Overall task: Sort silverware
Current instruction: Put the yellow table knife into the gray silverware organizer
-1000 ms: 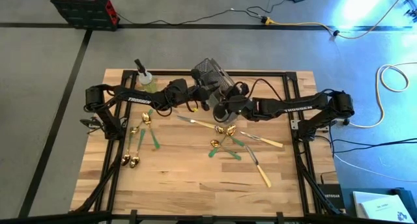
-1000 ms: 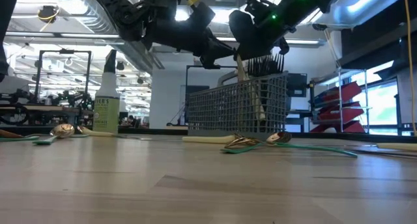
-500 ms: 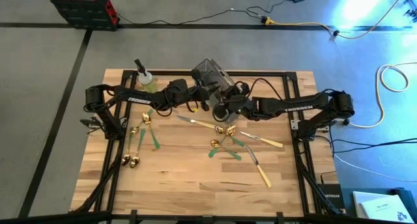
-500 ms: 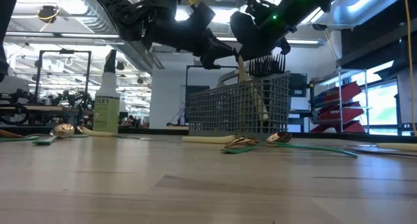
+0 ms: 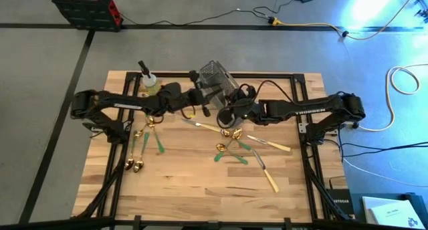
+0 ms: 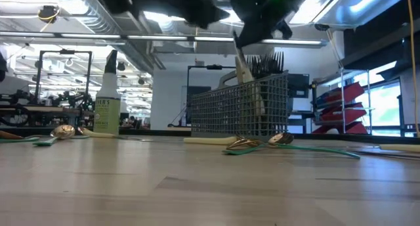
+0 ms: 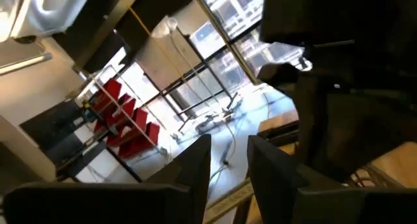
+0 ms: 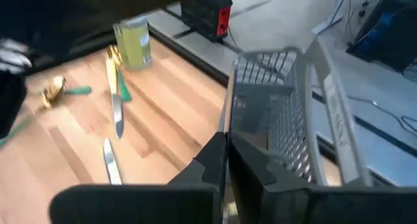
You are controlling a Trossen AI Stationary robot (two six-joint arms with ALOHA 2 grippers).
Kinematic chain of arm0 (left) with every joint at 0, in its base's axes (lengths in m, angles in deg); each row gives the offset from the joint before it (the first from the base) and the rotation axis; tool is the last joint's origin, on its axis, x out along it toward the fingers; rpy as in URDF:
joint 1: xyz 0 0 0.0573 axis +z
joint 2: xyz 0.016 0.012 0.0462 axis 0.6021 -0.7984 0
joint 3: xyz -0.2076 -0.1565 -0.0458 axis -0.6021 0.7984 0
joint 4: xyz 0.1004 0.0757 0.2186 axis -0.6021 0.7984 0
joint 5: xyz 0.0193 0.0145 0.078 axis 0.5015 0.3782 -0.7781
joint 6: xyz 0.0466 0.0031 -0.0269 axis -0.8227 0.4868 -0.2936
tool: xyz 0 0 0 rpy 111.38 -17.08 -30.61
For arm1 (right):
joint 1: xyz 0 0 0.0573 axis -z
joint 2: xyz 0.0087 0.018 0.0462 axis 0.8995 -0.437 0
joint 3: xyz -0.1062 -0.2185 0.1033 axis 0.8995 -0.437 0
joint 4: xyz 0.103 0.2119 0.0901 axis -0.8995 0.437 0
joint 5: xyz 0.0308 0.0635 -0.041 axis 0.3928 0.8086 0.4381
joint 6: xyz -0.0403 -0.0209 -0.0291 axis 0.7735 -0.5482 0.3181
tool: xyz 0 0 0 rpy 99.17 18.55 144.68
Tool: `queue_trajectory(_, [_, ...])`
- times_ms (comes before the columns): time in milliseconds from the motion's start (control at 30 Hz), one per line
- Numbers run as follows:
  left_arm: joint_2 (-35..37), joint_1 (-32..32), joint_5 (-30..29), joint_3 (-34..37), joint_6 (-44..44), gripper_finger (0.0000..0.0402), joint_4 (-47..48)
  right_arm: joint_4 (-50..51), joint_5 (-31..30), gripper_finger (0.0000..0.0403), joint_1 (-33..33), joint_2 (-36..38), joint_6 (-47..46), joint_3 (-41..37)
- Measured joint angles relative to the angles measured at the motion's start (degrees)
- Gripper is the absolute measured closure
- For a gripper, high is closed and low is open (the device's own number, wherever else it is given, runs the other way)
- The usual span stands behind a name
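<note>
The grey mesh caddy (image 5: 217,78) (image 6: 239,111) stands near the table's far edge, with dark utensils upright in it. My right gripper (image 5: 227,113) (image 6: 240,41) hovers at its near side, shut on a cream-handled utensil (image 6: 244,69) that slants into the caddy. My left gripper (image 5: 202,96) (image 7: 228,165) is open, up in the air just left of the caddy. Gold spoons with green handles (image 5: 231,142), cream-handled knives (image 5: 269,178) and a left group of spoons (image 5: 139,148) lie flat on the wood. My right gripper pinches the cream-handled utensil near its upper end (image 6: 237,47) between the two fingers, coming from above. The utensil is seen edge-on between the fingers (image 8: 215,160) in the right wrist view. It hangs tilted, with its lower part (image 6: 260,106) inside the caddy.
A spray bottle of green liquid (image 5: 148,79) (image 6: 107,101) stands at the far left of the table. A knife (image 5: 200,125) lies in front of the caddy. Bare wood (image 5: 194,183) stretches along the near side. Black frame rails (image 5: 307,156) run along both table sides.
My left gripper has risen, leaving most of the low view. My right gripper has stayed at the caddy with the cream handle, which now stands a little higher.
</note>
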State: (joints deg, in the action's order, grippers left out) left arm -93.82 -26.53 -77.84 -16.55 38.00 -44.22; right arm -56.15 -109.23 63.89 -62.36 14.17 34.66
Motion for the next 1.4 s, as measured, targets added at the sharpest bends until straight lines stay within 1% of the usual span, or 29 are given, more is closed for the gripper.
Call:
queue_trajectory(100, [5.58, -0.49, -2.62, -0.02, 0.18, 0.0316, 4.23, 1.88, -1.51, 0.0403, -1.17, 0.01, 0.90, 1.94])
queue_trajectory(200, [11.89, 0.13, -3.01, -0.07, 2.05, 0.0316, 11.77, 4.33, -3.47, 0.0403, -2.14, 0.06, 1.66, 4.66])
queue_trajectory(300, [18.31, 1.75, -2.82, -0.02, 5.76, 0.0316, 18.81, 7.86, -5.32, 0.0403, -2.87, 0.17, 2.08, 7.21])
queue_trajectory(400, [25.07, 4.10, -1.01, -0.07, 10.27, 0.0316, 25.42, 8.58, -6.03, 0.0403, -3.25, 0.23, 3.60, 9.66])
queue_trajectory(533, [31.80, 7.80, 5.10, 0.00, 18.36, 0.0316, 33.11, 8.64, -6.10, 0.0403, -3.23, 0.28, 6.35, 12.48])
queue_trajectory(600, [34.26, 9.21, 8.00, 1.47, 21.14, 0.0316, 32.50, 8.63, -6.54, 0.0403, -3.23, 0.28, 7.68, 13.34])
queue_trajectory(733, [37.23, 11.36, 8.92, 6.15, 22.76, 0.0316, 29.02, 8.74, -7.17, 0.0403, -3.16, 0.30, 9.83, 14.86])
queue_trajectory(933, [37.45, 14.50, 8.96, 13.45, 25.23, 0.0316, 23.55, 8.71, -8.02, 0.0403, -1.54, 0.32, 13.74, 17.26])
queue_trajectory(1167, [37.23, 16.62, 9.09, 20.02, 27.24, 0.0316, 16.90, 8.68, -6.09, 0.0403, 0.52, 0.18, 13.96, 17.38])
queue_trajectory(1400, [37.25, 17.40, 9.21, 20.70, 27.35, 0.0315, 16.58, 8.18, -5.44, 0.0403, 0.60, -1.22, 12.70, 14.36])
